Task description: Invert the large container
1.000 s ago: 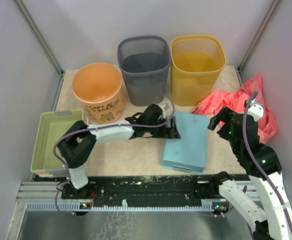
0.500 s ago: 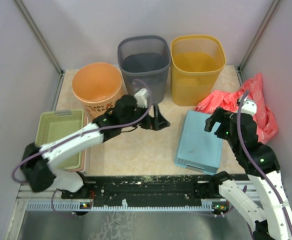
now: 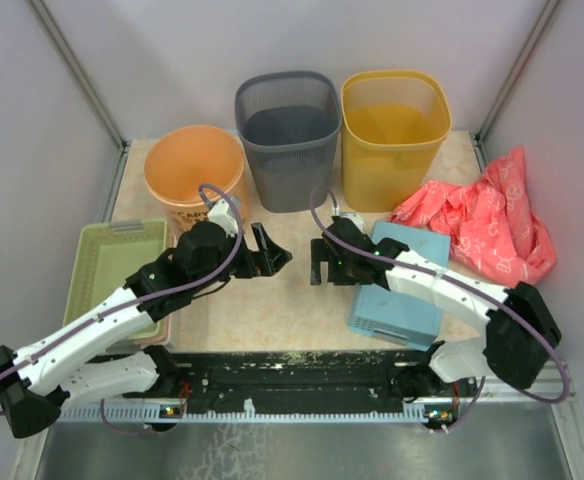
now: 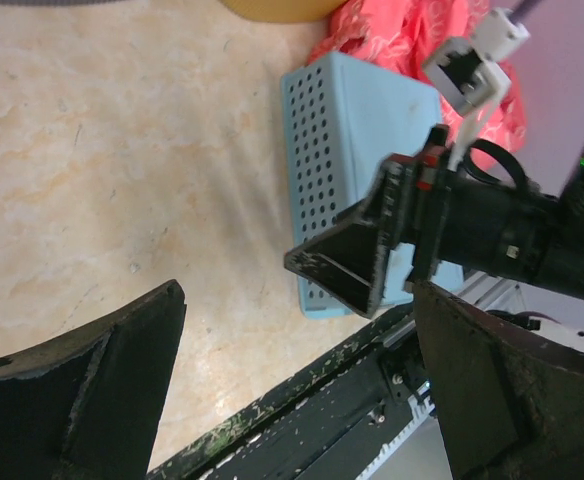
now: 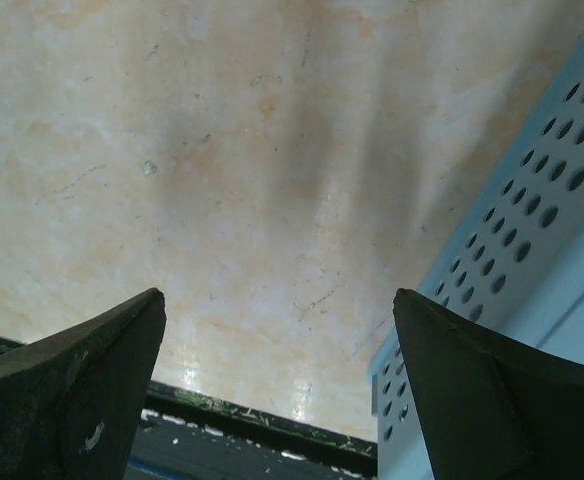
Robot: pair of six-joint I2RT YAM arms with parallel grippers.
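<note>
Marble-look table (image 3: 272,310). On its right-centre we see the blue perforated container (image 3: 397,312) lying flat base up, just beside the red cloth (image 3: 482,220). We note the left gripper (image 3: 272,252) spread wide and empty. The right gripper (image 3: 324,268) is likewise wide, empty, just left of the container.

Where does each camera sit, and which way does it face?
Top external: above, behind the bases, looking down; beige marbled table, left pincer, right pincer, both arms.
Left wrist: low, facing the right pincer and light blue perforated plastic basket; own fingers frame it.
Right wrist: facing down at the table; own fingers show.
Shared: all three see the basket.
</note>
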